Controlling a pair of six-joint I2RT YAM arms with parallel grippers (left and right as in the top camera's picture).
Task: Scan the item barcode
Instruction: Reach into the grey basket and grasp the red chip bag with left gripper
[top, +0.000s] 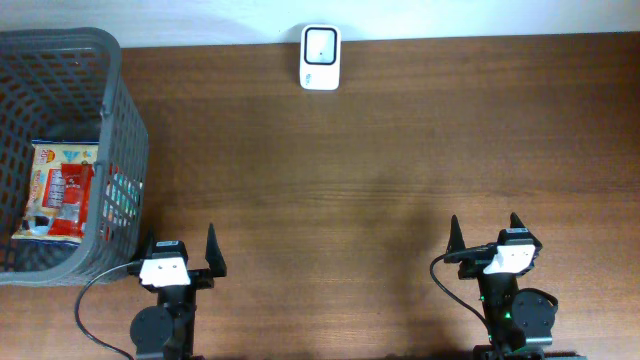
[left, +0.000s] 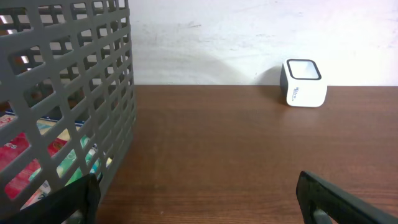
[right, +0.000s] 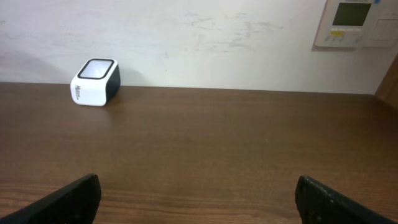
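Observation:
The item, a red and orange snack packet, lies flat inside the grey mesh basket at the left; through the basket wall I see its colours. A white barcode scanner stands at the table's far edge, also visible as a white box. My left gripper sits near the front edge, just right of the basket, open and empty. My right gripper stands at the front right, open with nothing between its fingers.
The brown wooden table runs to a white wall behind the scanner. A wall control panel hangs at the upper right of the right wrist view. The basket's corner stands close to my left finger.

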